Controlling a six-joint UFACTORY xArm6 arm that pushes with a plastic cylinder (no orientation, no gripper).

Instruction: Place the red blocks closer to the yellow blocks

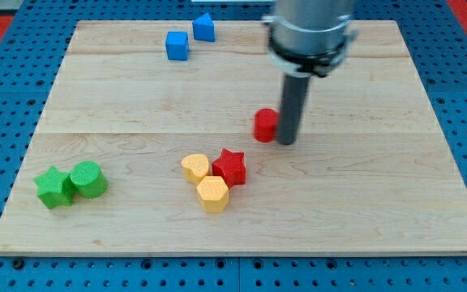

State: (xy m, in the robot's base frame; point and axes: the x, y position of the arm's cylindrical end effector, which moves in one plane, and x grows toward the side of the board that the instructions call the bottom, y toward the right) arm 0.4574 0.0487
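Red blocks are two here, and I place everything relative to the red star-shaped block (230, 167), which lies near the middle of the pale wooden board (379, 203). The yellow heart-shaped block (194, 167) is touching this star on the view's left side, and the yellow hexagon block (212, 194) is touching it from below-left, so these three make one tight cluster. The second red one, a small red cylinder block (264, 125), stands above the star and a bit to the view's right, apart from the cluster with bare wood between.

My tip (287, 142) is at the end of the dark straight rod, which comes down from the grey arm body at the view's top. The tip is on the board just at the right side of the red cylinder, seems touching it or nearly; exact contact I cannot tell. There is no hand or jaw on this arm, only the rod, so nothing is gripped.

Far to the view's left of the star, slightly lower, a green star-shaped block (53, 187) and a green cylinder block (88, 179) sit touching each other. Far above the star, toward the view's top-left, the blue cube (177, 45) & another blue block (204, 27), shape not clear, stand near each other.
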